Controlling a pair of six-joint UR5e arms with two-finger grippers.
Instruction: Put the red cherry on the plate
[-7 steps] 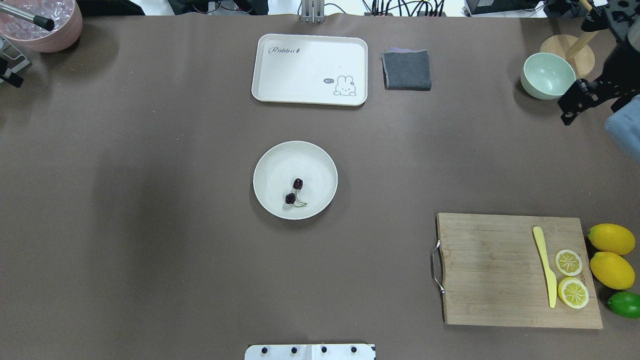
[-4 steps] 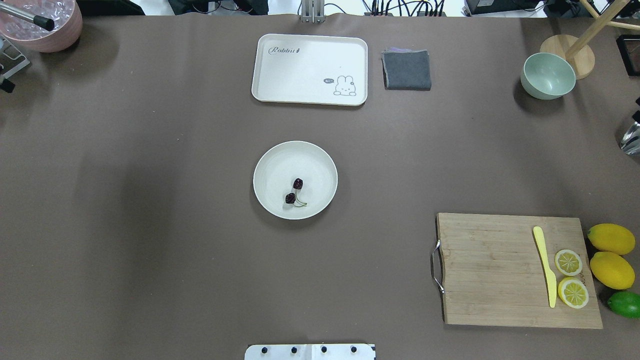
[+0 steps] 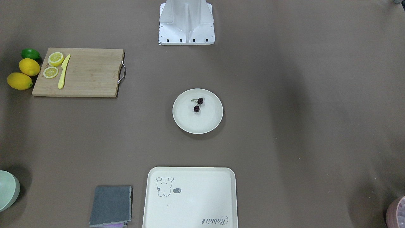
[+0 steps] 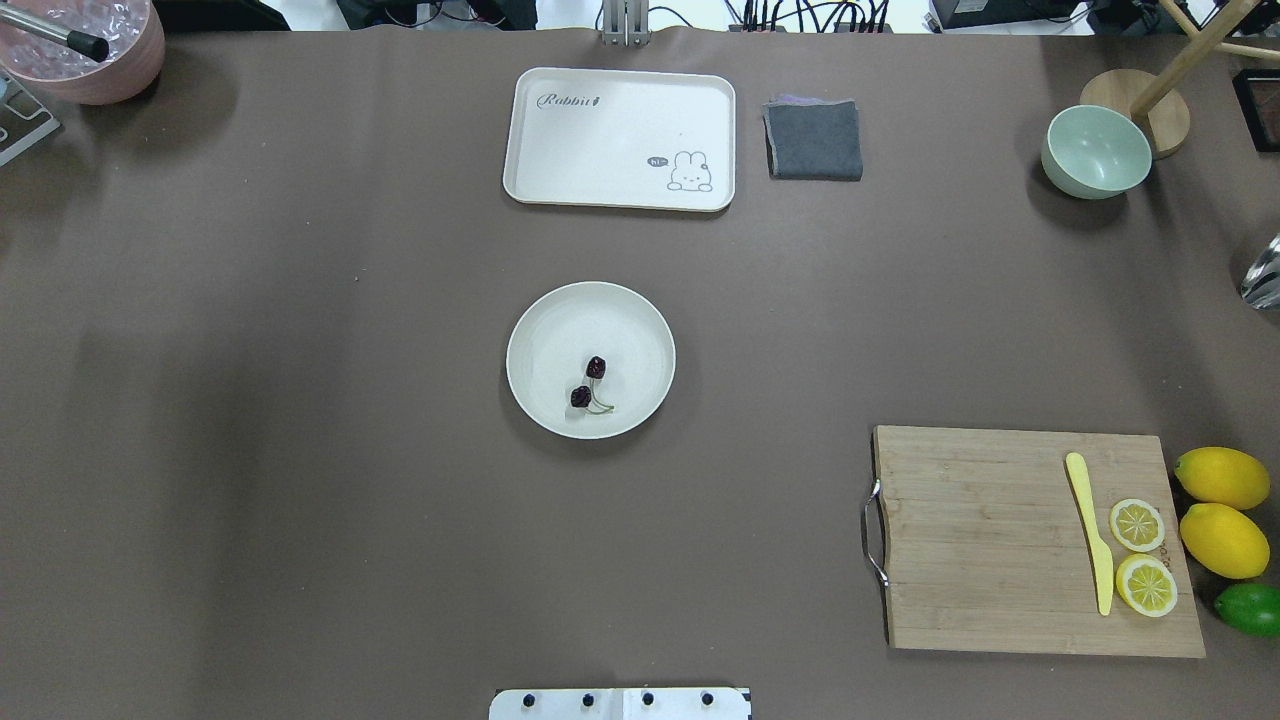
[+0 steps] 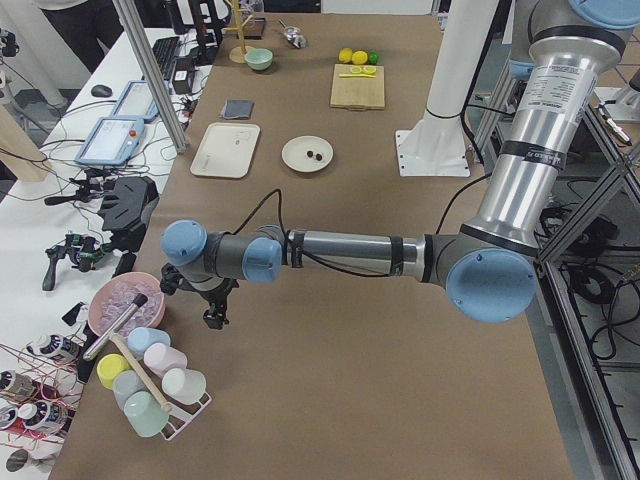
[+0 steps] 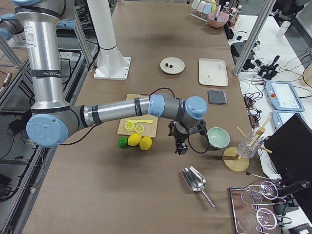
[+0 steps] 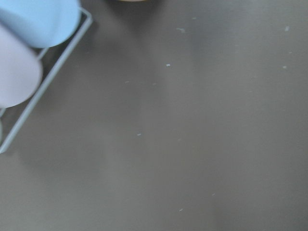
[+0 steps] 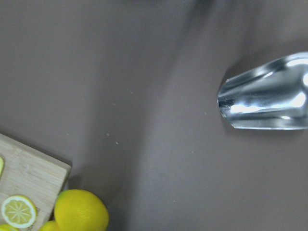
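The red cherry point(image 4: 590, 382), a pair of dark maroon fruits on thin green stems, lies inside the round cream plate point(image 4: 540, 330) at the table's middle, also seen as cherry point(image 3: 198, 105) on plate point(image 3: 196, 123). Neither gripper is near it. My left gripper point(image 5: 213, 318) hangs over the table's left end beside the cup rack; it shows only in the exterior left view, and it is open. My right gripper point(image 6: 180, 148) hovers at the right end near the lemons, likewise open. Both wrist views show no fingers.
A bunny tray point(image 4: 620, 138) and grey cloth point(image 4: 813, 140) lie behind the plate. A cutting board point(image 4: 990, 540) with yellow knife point(image 4: 1090, 530) and lemon halves, whole lemons point(image 4: 1222, 478), a lime point(image 4: 1250, 608), mint bowl point(image 4: 1096, 152) and metal scoop point(image 8: 264, 98) occupy the right end.
The right arm's black gripper has pulled out of the overhead view past the right edge. The dark left-arm part at the left edge is gone too. Cherry and plate have not moved.
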